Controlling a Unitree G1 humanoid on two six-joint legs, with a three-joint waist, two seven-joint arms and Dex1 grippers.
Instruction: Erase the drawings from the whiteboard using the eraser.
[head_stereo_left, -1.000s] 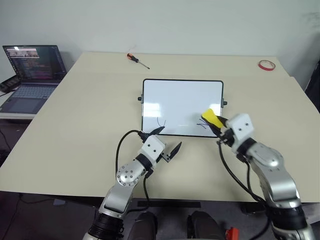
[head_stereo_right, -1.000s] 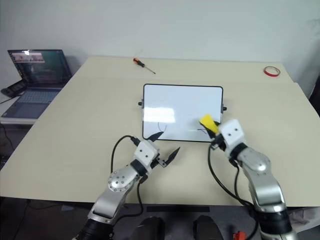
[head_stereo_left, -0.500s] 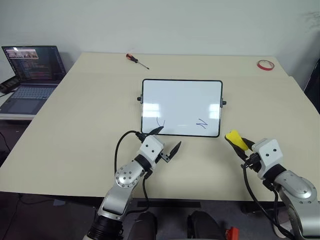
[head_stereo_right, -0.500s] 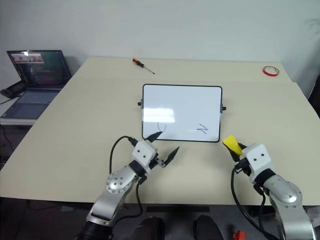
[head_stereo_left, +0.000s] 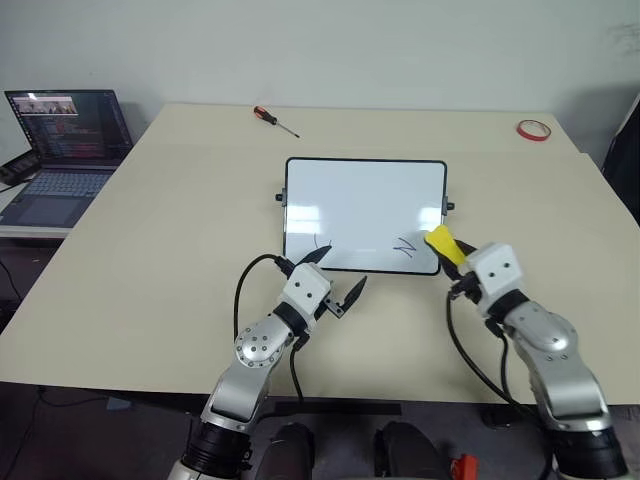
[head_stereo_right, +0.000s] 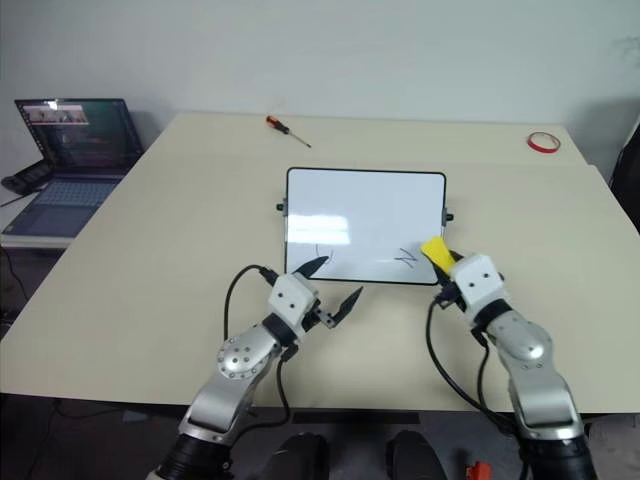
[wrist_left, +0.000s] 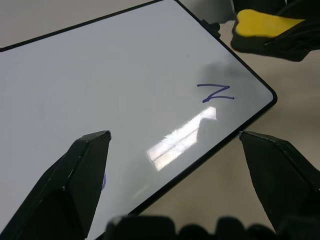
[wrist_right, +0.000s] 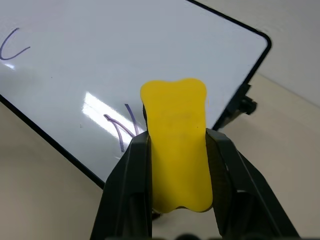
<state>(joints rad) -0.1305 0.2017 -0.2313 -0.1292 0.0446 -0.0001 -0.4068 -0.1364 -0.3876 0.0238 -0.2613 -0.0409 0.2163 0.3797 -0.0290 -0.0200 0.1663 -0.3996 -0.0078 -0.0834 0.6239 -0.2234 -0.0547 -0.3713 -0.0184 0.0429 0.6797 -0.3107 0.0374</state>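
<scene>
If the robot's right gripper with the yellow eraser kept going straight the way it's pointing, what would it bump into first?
Most likely the whiteboard. The right gripper holds the eraser aimed over the board's near right corner, just by the N-shaped mark. Whether it would touch the surface or skim above it is hard to tell.

One table (head_stereo_left: 150, 220) carries one whiteboard (head_stereo_left: 364, 200) bearing two blue drawings (head_stereo_left: 405, 244) (an N-like mark and a curved one near the lower edge). One yellow eraser (head_stereo_left: 443, 243), one screwdriver (head_stereo_left: 275, 120) and one red tape ring (head_stereo_left: 532, 129) are present. One laptop (head_stereo_left: 62, 150) stands apart. Two grippers: left gripper (head_stereo_left: 335, 285), right gripper (head_stereo_left: 452, 258).
</scene>
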